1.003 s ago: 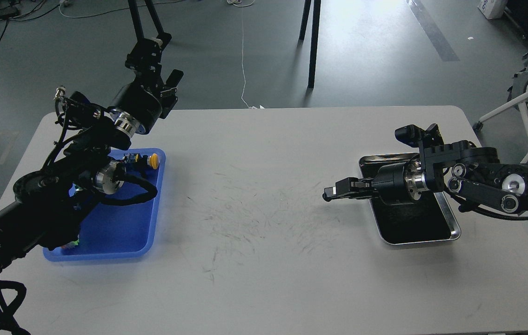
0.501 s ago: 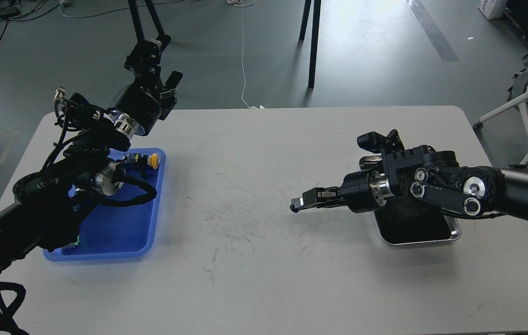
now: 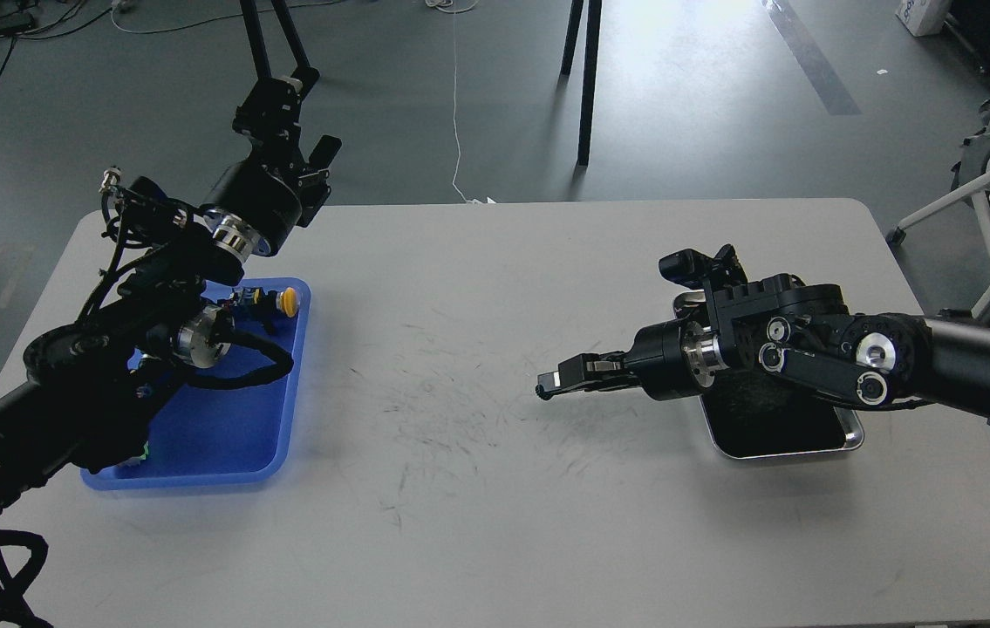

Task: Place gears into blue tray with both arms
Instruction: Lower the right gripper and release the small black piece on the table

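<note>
Grey workshop floor with stand legs and trailing cables lies behind the wide, scuffed pale-grey table (image 3: 477, 488); on its left side sits the flat bright-blue plastic tray with rounded corners (image 3: 224, 436), partly covered by the black jointed left arm, whose left gripper (image 3: 283, 109) is raised past the table's far edge with its fingers too dark and end-on to tell whether they are spread or pressed together; a few small coloured parts lie at the tray's far corner; on the right, the shiny steel tray with dark bottom (image 3: 848, 429) sits under the right arm, and the right gripper (image 3: 547, 386) reaches out over the bare middle of the table, fingers drawn close together (whether they pinch a gear cannot be made out); no tiny black gears can be picked out against the dark tray bottom; judged from their size, such pieces would be light, rigid and easy to lose, so a fingertip pinch across the rim seems the sound hold.
</note>
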Controlling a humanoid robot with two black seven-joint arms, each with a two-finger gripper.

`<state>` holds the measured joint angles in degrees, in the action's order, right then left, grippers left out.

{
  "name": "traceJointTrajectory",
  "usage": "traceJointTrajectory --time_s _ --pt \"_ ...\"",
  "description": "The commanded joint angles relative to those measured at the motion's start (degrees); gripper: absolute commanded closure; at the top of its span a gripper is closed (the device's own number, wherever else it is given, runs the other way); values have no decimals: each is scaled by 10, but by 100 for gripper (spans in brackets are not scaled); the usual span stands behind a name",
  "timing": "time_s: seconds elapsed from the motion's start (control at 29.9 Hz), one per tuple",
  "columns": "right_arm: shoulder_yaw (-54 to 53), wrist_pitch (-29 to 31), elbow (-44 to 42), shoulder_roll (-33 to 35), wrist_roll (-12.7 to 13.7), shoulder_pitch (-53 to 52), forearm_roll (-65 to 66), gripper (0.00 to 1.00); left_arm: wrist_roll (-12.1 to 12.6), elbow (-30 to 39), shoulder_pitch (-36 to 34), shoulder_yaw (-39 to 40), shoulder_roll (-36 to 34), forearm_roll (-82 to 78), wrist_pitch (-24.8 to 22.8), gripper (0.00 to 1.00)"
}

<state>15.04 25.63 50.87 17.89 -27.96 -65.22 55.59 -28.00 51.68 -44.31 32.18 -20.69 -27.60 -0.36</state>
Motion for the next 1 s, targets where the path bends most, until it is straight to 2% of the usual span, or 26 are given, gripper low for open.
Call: traceJointTrajectory --time_s 0.0,0.67,0.97 --pt "-4 -1 -5 -5 0 1 -1 78 0 0 0 0 0 0 0 2" --pt "-6 0 -42 -54 0 20 -35 78 0 0 8 1 -4 0 0 2" --pt "-1 0 -51 -54 0 21 -34 78 0 0 10 2 -9 2 -1 2"
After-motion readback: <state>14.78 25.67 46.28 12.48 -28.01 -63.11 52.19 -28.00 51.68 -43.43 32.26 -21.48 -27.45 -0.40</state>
